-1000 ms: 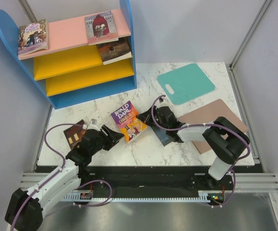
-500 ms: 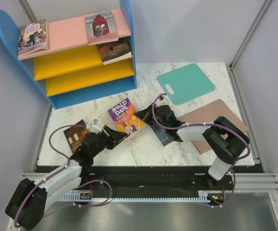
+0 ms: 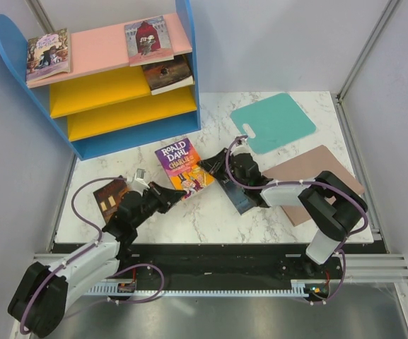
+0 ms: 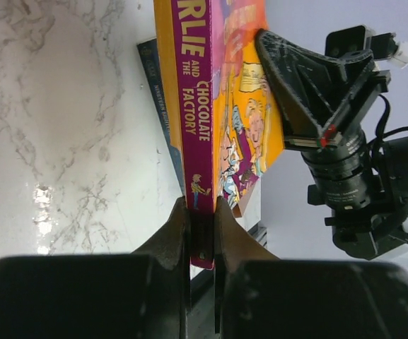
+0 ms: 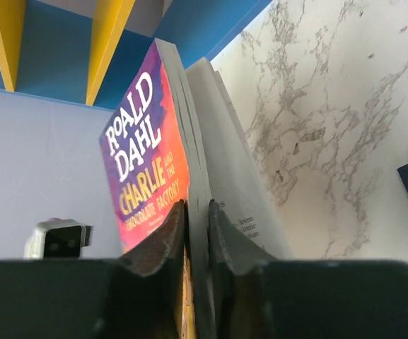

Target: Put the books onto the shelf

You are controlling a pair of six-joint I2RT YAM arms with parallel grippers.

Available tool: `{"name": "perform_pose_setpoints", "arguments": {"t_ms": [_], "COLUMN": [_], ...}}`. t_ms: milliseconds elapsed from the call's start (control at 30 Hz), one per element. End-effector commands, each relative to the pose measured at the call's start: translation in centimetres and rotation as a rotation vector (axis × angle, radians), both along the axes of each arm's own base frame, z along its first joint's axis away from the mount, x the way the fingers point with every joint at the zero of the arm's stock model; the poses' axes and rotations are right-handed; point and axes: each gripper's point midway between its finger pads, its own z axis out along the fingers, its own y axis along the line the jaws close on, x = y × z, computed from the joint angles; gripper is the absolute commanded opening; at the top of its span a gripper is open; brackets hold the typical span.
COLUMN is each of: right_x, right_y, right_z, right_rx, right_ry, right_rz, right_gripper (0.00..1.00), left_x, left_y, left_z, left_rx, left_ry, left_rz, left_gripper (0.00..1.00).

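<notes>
Pinching confirmed: Roald Dahl paperback [image 3: 181, 164] is clamped at opposite edges by left claw [image 4: 201, 212] and right claw [image 5: 196, 212], both nearly closed.

Pink top board [image 3: 97, 51]: illustrated book [image 3: 48, 53] at the left end, red book [image 3: 148, 39] at the right end, with a bare strip between them.
Upper yellow board [image 3: 94, 92]: dark book [image 3: 168, 74] fills the right end; the left part lies open.
Lower yellow board [image 3: 119, 116]: nothing seen on it.
Table [image 3: 211, 212] before the shelf [image 3: 126, 138]: bare marble up to the blue base.
Table middle: Roald Dahl book [image 3: 181, 166], pinched from both sides by left gripper [image 3: 172, 191] and right gripper [image 3: 205, 168], bars the lane between the arms.
Left edge: brown book [image 3: 108, 198] lies flat beside the left arm.
Right side: navy book [image 3: 237, 201] partly under the right arm; teal mat [image 3: 278, 121] and pinkish-brown mat [image 3: 317, 166] lie flat — low enough to pass over.
</notes>
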Motion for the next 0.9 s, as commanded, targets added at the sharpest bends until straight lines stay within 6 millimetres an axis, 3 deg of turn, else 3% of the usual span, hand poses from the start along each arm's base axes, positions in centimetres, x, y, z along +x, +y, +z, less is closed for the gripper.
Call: {"name": "perform_pose_setpoints", "arguments": {"t_ms": [0, 33, 67, 133, 167, 233, 267, 467, 700, 867], "right_x": [-1.0, -1.1, -1.1, -1.5, -1.8, -1.9, -2.1, -4.2, -7.4, -8.4], "right_y": [0.0, -0.1, -0.4, -0.8, -1.1, -2.2, -2.6, -6.6, -11.6, -14.4], "right_z": [2.9, 2.8, 2.5, 2.2, 1.7, 1.5, 1.1, 0.1, -0.5, -3.7], "right_rx": [0.077, 0.071, 0.055, 0.038, 0.014, -0.015, -0.041, -0.146, -0.194, -0.259], "right_ry": [-0.064, -0.068, -0.066, -0.061, -0.058, -0.064, -0.064, -0.068, -0.072, -0.044], "right_rz": [0.024, 0.022, 0.016, 0.014, 0.017, -0.016, -0.018, -0.075, -0.145, -0.208], "right_gripper": [0.35, 0.53, 0.59, 0.7, 0.72, 0.78, 0.79, 0.88, 0.94, 0.98], "left_x": [0.8, 0.8, 1.0, 0.6, 0.7, 0.2, 0.3, 0.6, 1.6, 2.8], "left_y": [-1.0, -1.0, -1.1, -1.3, -1.5, -1.8, -1.9, -2.1, -2.5, -2.1], "left_z": [6.6, 7.0, 8.6, 8.9, 10.3, 10.7, 12.1, 15.8, 17.7, 18.8], "left_rx": [0.032, 0.049, 0.062, 0.093, 0.099, 0.109, 0.114, 0.155, 0.164, 0.168], "left_ry": [-0.17, -0.177, -0.217, -0.211, -0.244, -0.239, -0.269, -0.331, -0.365, -0.404], "left_rz": [-0.053, -0.059, -0.067, -0.101, -0.113, -0.15, -0.159, -0.2, -0.255, -0.256], "left_gripper": [0.02, 0.02, 0.02, 0.02, 0.02, 0.02, 0.02, 0.02, 0.02, 0.02]}}
